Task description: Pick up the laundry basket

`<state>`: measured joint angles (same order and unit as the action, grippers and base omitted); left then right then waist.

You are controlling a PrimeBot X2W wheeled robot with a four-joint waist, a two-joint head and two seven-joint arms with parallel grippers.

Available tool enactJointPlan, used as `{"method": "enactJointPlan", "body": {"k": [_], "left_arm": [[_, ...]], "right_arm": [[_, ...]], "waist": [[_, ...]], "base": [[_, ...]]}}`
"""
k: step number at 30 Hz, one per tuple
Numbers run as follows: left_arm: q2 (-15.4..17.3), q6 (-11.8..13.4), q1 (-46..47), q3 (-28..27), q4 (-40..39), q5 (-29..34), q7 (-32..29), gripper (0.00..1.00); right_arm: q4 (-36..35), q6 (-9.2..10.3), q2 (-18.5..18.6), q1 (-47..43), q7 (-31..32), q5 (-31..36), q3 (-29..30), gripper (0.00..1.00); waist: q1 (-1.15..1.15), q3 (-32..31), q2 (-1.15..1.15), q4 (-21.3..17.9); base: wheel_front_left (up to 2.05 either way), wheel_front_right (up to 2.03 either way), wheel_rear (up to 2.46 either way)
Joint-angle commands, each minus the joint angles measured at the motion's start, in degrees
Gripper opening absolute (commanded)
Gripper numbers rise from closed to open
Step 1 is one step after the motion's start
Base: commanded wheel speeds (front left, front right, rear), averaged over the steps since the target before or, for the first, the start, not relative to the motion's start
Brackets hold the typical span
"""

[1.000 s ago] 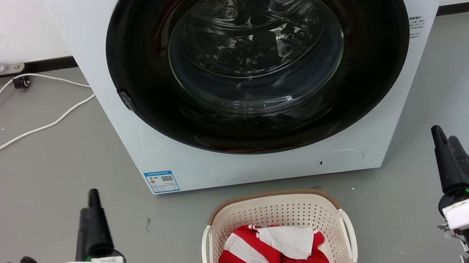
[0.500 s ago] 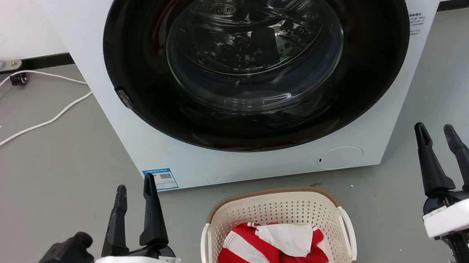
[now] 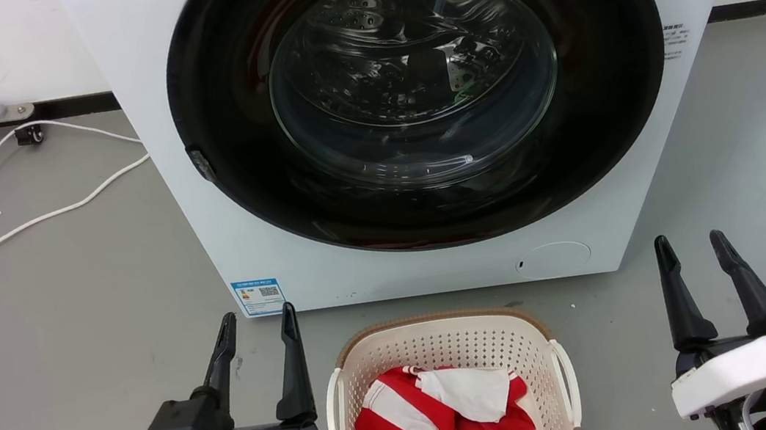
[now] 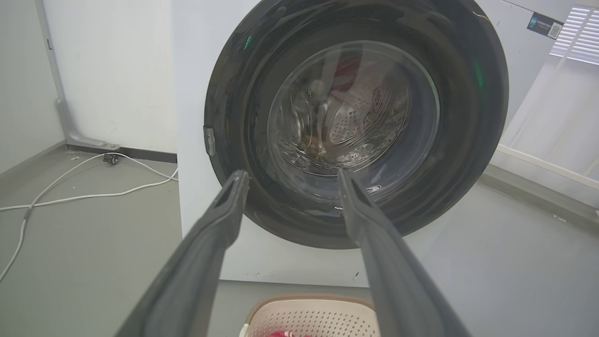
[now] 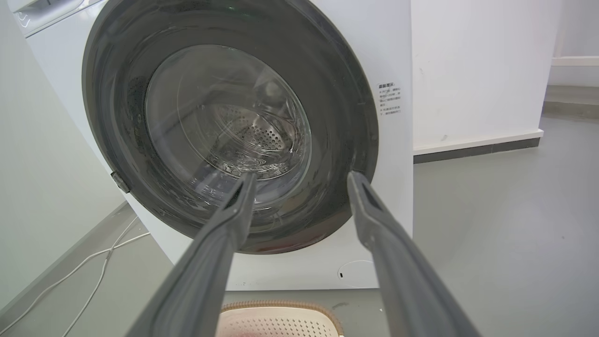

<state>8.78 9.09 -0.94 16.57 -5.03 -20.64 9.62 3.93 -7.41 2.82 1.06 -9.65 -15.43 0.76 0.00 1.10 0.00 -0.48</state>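
Finds cream perforated plastic laundry basket (image 3: 441, 320) unmoved on grey floor (image 3: 69, 301) before white front-loading washing machine (image 3: 398, 272). Records left gripper (image 3: 256, 313) drawn in just beside its white handle (image 3: 331, 418), right gripper (image 3: 690, 241) still well apart. Notes both jaws spread wide, empty.

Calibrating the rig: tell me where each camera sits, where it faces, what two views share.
Head view: head-mounted, looking forward and down at washing machine and laundry basket; left gripper and right gripper show, open.
Left wrist view: on that wrist, facing the door between its fingers.
Right wrist view: on that wrist, facing the door between its fingers.
Shared: both wrist views catch the basket's rim.
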Motion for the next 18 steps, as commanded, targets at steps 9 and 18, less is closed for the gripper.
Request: {"method": "enactJointPlan", "body": {"k": [9, 18], "left_arm": [[1.9, 2.7, 0.9, 3.5, -0.4, 3.2, 1.5, 1.0], [0.0, -2.0, -0.3, 1.6, 2.2, 4.3, 2.7, 1.0]], "right_arm": [[1.0, -0.11, 0.1, 0.1, -1.5, 5.5, -0.3, 1.0], [1.3, -0.08, 0.1, 0.4, -2.6, 10.0, -0.4, 1.0]], "waist": [[0.0, 0.7, 0.0, -0.2], [0.0, 1.1, 0.0, -0.3]], "base": [[0.0, 0.0, 0.0], [0.0, 0.0, 0.0]]}}
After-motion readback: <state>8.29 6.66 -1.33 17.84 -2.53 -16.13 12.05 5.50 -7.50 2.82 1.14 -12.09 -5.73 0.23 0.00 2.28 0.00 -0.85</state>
